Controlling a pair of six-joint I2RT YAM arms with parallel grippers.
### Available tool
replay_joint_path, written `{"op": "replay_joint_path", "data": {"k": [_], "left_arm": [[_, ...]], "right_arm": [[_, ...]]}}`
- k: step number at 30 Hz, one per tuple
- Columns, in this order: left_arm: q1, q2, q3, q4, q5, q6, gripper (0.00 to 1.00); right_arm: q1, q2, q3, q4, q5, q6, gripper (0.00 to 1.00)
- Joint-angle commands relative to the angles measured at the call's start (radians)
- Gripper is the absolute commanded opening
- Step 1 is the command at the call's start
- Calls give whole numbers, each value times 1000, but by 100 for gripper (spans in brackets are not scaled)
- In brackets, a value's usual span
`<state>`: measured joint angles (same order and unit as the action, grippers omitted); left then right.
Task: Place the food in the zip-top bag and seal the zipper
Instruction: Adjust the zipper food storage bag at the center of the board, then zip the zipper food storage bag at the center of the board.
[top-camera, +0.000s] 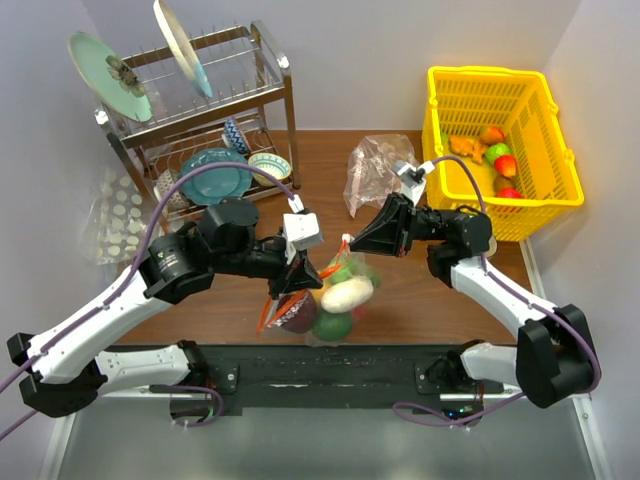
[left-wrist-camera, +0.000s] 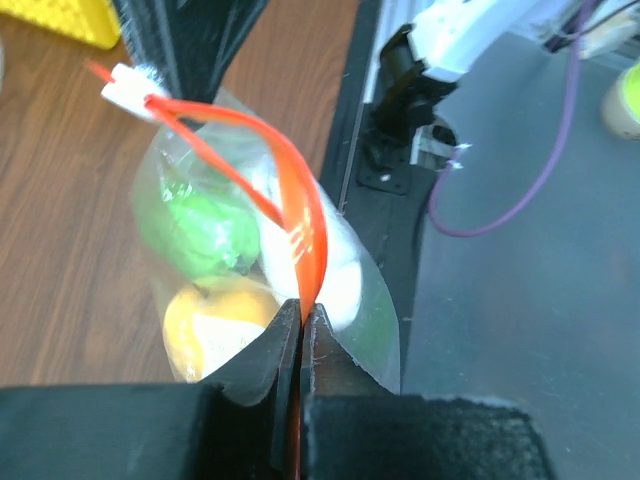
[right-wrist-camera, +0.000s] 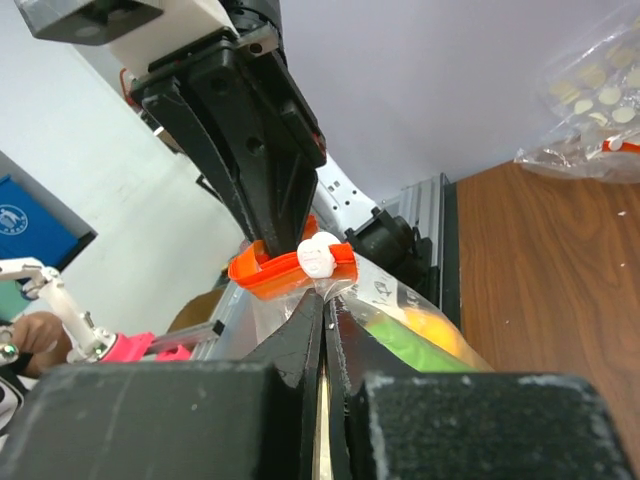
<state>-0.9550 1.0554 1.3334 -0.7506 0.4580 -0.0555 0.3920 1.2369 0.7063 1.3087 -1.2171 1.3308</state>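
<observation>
The zip-top bag (top-camera: 340, 295) hangs between my two grippers over the table's near edge. Inside it show a green piece (left-wrist-camera: 200, 230), a yellow piece (left-wrist-camera: 215, 325) and a whitish piece (left-wrist-camera: 340, 275) of the food. My left gripper (left-wrist-camera: 302, 312) is shut on the red-orange zipper (left-wrist-camera: 300, 230), which loops away to its white end piece (left-wrist-camera: 125, 88). My right gripper (right-wrist-camera: 327, 300) is shut on the bag's clear plastic just under that white end piece (right-wrist-camera: 320, 257). From above, the left gripper (top-camera: 285, 293) and right gripper (top-camera: 348, 243) sit close together.
A yellow basket (top-camera: 490, 72) with more toy food stands at the back right. A pinkish clear bag (top-camera: 375, 165) lies beside it. A dish rack (top-camera: 290, 100) with plates and bowls fills the back left, with a white-dotted bag (top-camera: 115, 215) beside it.
</observation>
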Motion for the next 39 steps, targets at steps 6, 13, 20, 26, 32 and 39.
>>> {"op": "replay_joint_path", "data": {"k": [6, 13, 20, 26, 32, 39], "left_arm": [[13, 12, -126, 33, -232, -15, 0], [42, 26, -123, 22, -315, -29, 17], [74, 57, -116, 42, -268, -27, 53], [96, 90, -67, 98, -211, -21, 59], [113, 161, 22, 137, -167, -4, 51], [131, 282, 113, 132, -125, 3, 53]], "right_arm": [[8, 85, -96, 305, 100, -76, 0], [15, 56, -85, -167, 171, -379, 0], [65, -131, -30, -838, 361, -918, 0], [64, -123, -51, -870, 353, -944, 0], [65, -152, -54, -879, 352, -949, 0], [65, -178, -54, -891, 355, -952, 0]]}}
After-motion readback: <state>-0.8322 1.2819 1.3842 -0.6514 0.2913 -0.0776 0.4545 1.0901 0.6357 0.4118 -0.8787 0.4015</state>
